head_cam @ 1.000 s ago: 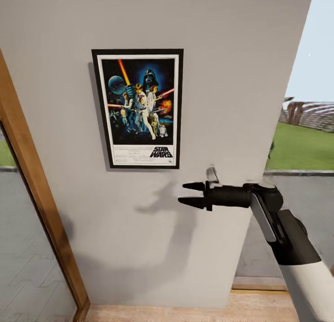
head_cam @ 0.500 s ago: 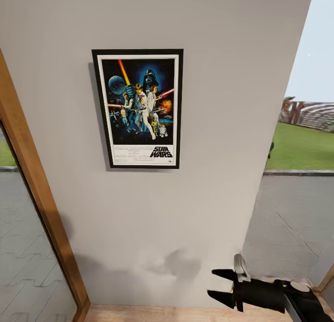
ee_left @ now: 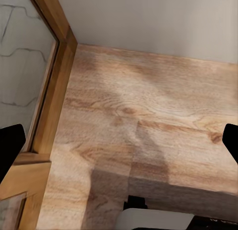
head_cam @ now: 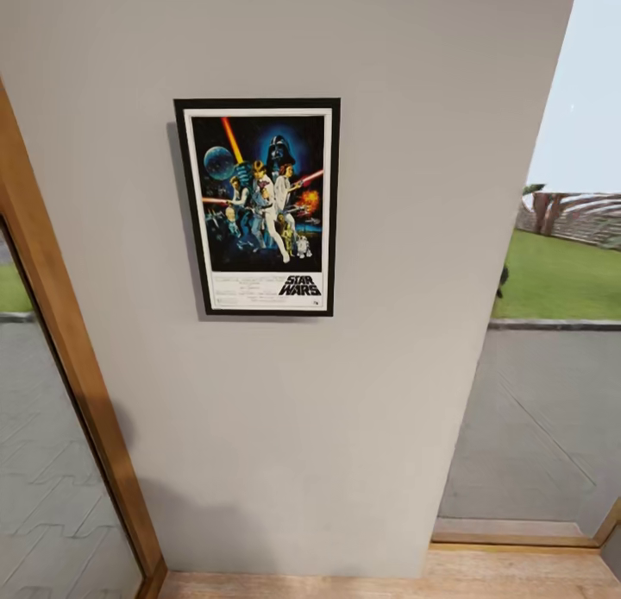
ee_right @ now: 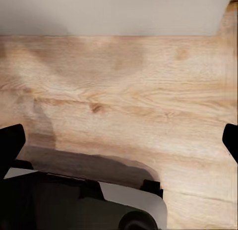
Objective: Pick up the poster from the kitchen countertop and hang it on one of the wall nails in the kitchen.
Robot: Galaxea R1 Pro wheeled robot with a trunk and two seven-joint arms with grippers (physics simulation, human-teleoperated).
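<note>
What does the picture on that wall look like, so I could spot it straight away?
Find the pale grey wall between the wooden door frame and the big window onto grass. The poster hangs flat on its upper part: upright, thin black frame, white border, dark blue art with figures, a black STAR WARS logo. Nothing else hangs there.

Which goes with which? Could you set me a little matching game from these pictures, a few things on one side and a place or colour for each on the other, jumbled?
Things:
1. poster
2. wooden door frame
3. lawn
4. floorboards

Descriptions:
A. green, outdoors past the wall's right edge
B. hanging flat on the pale grey wall
C. light wood grain, below both grippers
D. brown strip slanting down the wall's left side

Pairs: 1-B, 2-D, 3-A, 4-C
</note>
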